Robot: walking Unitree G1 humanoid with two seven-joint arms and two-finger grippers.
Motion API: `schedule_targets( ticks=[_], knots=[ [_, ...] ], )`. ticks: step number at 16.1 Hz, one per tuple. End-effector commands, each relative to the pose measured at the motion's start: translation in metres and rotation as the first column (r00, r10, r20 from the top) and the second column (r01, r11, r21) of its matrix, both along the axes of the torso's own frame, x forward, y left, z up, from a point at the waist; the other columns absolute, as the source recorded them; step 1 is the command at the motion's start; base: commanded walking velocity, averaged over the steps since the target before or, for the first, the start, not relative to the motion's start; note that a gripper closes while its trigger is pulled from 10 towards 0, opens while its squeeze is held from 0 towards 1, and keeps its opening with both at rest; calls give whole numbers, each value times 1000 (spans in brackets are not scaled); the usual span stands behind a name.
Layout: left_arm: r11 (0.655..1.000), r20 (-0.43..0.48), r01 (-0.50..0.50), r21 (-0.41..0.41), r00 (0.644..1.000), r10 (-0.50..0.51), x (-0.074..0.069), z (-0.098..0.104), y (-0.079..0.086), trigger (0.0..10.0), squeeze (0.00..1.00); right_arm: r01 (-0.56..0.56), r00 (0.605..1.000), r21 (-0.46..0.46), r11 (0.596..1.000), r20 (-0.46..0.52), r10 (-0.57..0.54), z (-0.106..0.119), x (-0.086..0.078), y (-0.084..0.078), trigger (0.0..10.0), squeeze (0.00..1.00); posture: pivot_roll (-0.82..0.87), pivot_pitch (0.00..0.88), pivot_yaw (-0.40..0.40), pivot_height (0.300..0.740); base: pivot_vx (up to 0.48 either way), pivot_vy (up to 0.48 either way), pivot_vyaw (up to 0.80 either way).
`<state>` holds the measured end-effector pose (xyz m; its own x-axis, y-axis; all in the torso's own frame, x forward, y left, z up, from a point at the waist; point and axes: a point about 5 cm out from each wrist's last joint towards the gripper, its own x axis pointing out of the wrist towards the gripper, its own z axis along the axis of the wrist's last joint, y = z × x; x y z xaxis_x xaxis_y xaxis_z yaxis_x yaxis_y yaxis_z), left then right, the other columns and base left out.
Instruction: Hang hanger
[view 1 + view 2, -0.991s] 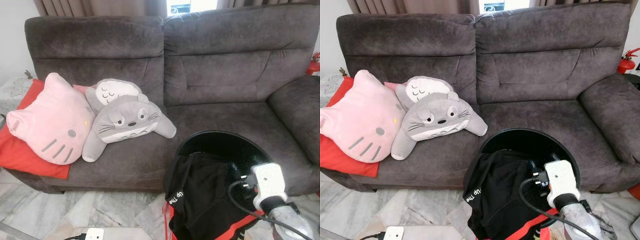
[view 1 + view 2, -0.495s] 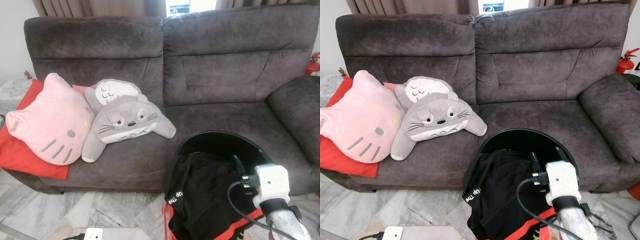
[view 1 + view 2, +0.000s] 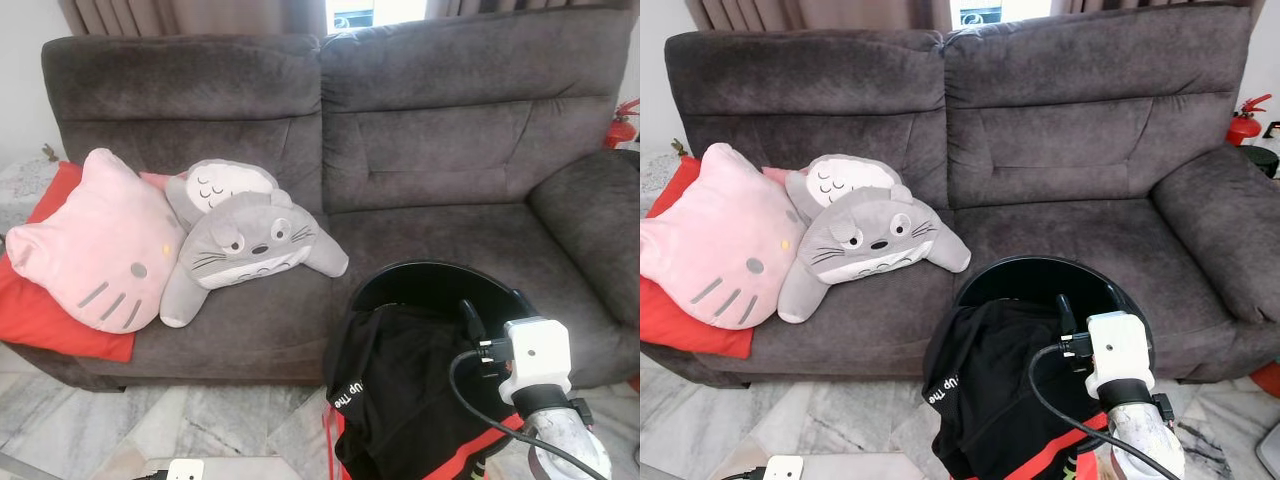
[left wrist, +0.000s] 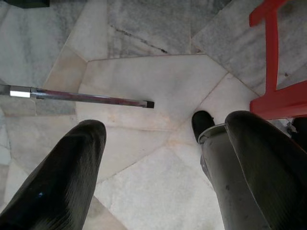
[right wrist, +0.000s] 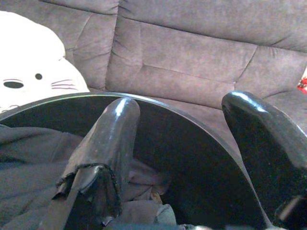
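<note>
Sofa [image 3: 430, 140] behind, right gripper [image 5: 187, 143] jaws wide over basket [image 5: 192, 139]

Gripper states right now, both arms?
Left gripper: open, holding nothing, pointed down over the marble floor.
Right gripper: open, holding nothing, fingers above the black basket of clothes.

Matt grey velour-like cloth on sofa [image 3: 430, 170]. Glossy black plastic on basket [image 5: 192, 143]. Soft plush on cushions [image 3: 95, 240]. Polished marble on floor [image 4: 158, 91]. Black fabric garment [image 3: 990, 390].
</note>
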<state>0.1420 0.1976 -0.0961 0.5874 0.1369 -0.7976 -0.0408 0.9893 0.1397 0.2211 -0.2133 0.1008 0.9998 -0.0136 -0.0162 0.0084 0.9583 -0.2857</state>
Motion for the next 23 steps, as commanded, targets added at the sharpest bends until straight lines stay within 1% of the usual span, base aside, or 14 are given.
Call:
schedule_targets(
  ticks=[1,2,6,15,18,20,22,23],
  knots=[
    [1000,-9,5,18,1000,-5,-3,0,5,10000,0,13,1000,3,1000,0,-13,-1,0,-2,10000,0,-250,0,91,740,0,0,0],
    [1000,-14,8,24,1000,-7,-3,0,6,10000,0,27,1000,20,999,-3,-27,-1,1,-5,10000,0,-249,0,91,740,0,0,0],
    [1000,-12,2,17,1000,-2,-4,0,6,10000,0,30,999,14,999,-13,-30,-4,1,-6,10000,0,-248,0,92,740,0,0,0],
    [1000,-7,0,17,1000,0,-3,0,7,10000,0,36,999,37,999,-25,-35,-6,2,-7,10000,0,-238,0,91,740,-262,0,0],
    [1000,-9,-3,23,1000,3,-3,0,7,10000,0,33,999,34,999,-25,-32,-6,3,-7,10000,0,-237,0,92,740,0,0,0],
    [1000,-8,-4,23,1000,4,-3,0,7,10000,0,24,999,13,1000,-26,-24,-4,3,-7,10000,0,-238,0,93,740,0,0,0],
    [1000,-6,-7,22,1000,7,-2,0,7,10000,0,-6,999,-59,998,-38,3,-3,2,-9,10000,0,-240,0,92,740,0,0,0],
    [1000,-5,-9,21,1000,9,-2,0,8,10000,0,-62,997,-166,984,-60,53,-3,-1,-7,10000,0,-239,0,92,740,0,0,0]
  ],
)
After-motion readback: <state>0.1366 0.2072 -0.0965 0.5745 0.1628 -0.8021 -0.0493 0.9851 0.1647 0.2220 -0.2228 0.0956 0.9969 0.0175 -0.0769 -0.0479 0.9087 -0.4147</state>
